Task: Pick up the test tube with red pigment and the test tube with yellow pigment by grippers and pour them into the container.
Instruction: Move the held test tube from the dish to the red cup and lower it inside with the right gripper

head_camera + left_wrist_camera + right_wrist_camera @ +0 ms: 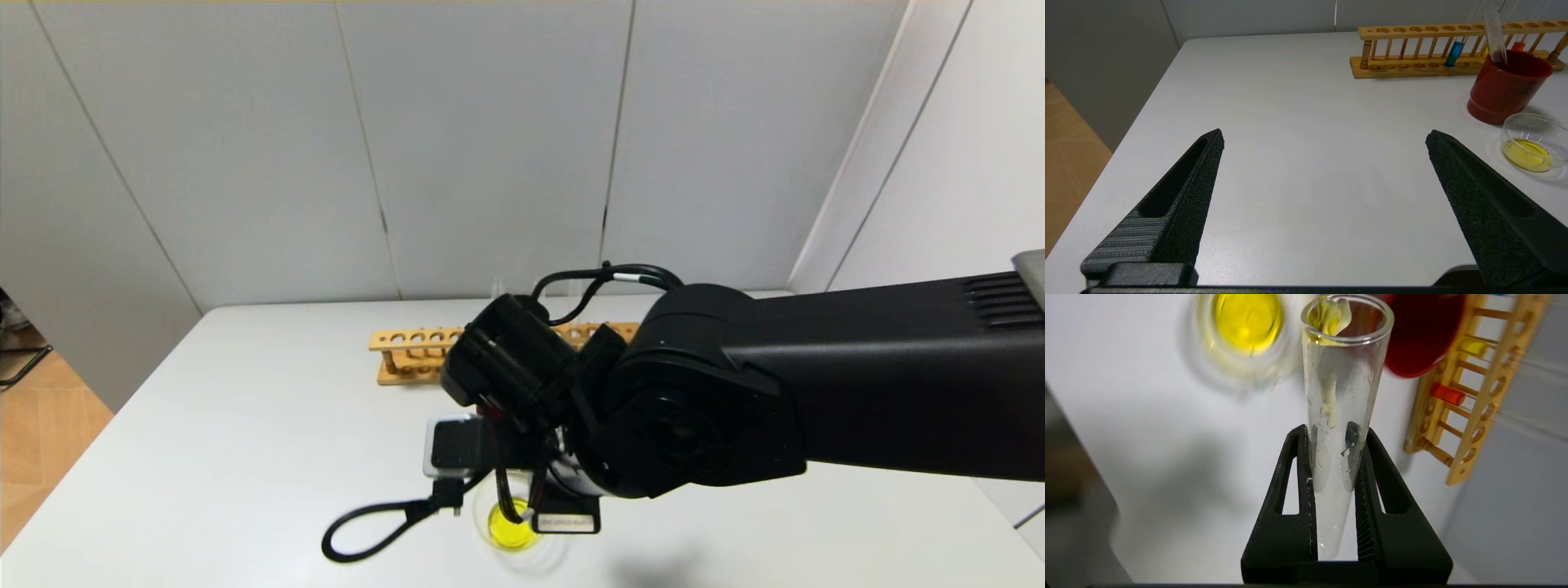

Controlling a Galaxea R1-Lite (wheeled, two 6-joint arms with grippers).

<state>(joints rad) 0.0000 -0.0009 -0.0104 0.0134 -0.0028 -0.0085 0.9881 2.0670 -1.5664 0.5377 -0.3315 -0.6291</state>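
Observation:
My right gripper (1334, 433) is shut on the test tube with yellow pigment (1345, 367), which is tilted with its mouth slightly up. The tube is nearly empty, with a yellow film near its lip. Its mouth hangs beside the container (1247, 322), a clear glass dish with yellow liquid in it (513, 527). The test tube with red pigment (1447, 394) stands in the wooden rack (1478, 388). Another yellow tube (1472, 347) stands in the rack too. My left gripper (1326, 134) hovers open over bare table, well left of the container (1531, 147).
A dark red cup (1506, 87) with an empty glass tube (1494, 36) in it stands between the rack (1412, 65) and the container. A teal-liquid tube (1453, 53) sits in the rack. My right arm (735, 392) hides the cup from the head view.

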